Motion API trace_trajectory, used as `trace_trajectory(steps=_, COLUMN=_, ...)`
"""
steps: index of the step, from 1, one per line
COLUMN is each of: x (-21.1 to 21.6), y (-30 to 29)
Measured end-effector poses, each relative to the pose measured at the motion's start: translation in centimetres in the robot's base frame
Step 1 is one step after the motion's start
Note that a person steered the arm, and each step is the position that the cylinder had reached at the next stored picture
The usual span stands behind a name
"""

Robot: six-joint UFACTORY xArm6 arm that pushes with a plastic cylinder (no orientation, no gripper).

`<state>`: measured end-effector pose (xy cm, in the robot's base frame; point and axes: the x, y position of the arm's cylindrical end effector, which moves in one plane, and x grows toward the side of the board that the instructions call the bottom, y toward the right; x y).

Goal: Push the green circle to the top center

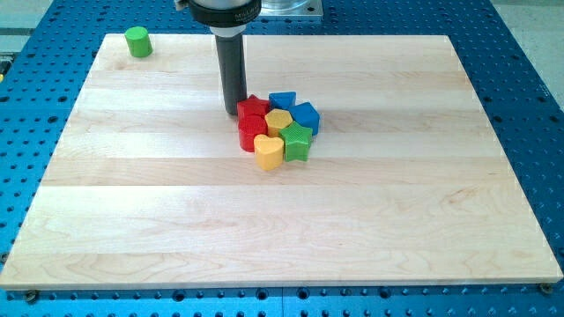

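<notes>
The green circle (137, 41) stands alone near the board's top left corner. My tip (232, 110) is at the view's centre top, far to the right of the green circle and below it. It touches or nearly touches the left side of a cluster of blocks. The cluster holds a red block (253, 108), a second red block (252, 132), a blue block (282, 100), a blue cube (305, 117), a yellow hexagon (278, 121), a green star (297, 141) and a yellow heart (268, 151).
The wooden board (176, 220) lies on a blue perforated table (529, 106). The arm's dark mount (225, 11) hangs over the board's top edge at centre.
</notes>
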<state>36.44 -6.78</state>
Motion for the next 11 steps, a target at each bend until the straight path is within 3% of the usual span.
trace_trajectory(steps=2, x=0.0, y=-23.6)
trace_trajectory(steps=4, x=-12.6, y=-19.4)
trace_trajectory(steps=5, x=-15.1, y=-18.6)
trace_trajectory(steps=6, x=-15.3, y=-14.5)
trace_trajectory(steps=7, x=-15.1, y=-3.3)
trace_trajectory(steps=8, x=-13.7, y=-6.3)
trace_trajectory(steps=9, x=-15.6, y=-11.5)
trace_trajectory(steps=11, x=-17.3, y=-8.7)
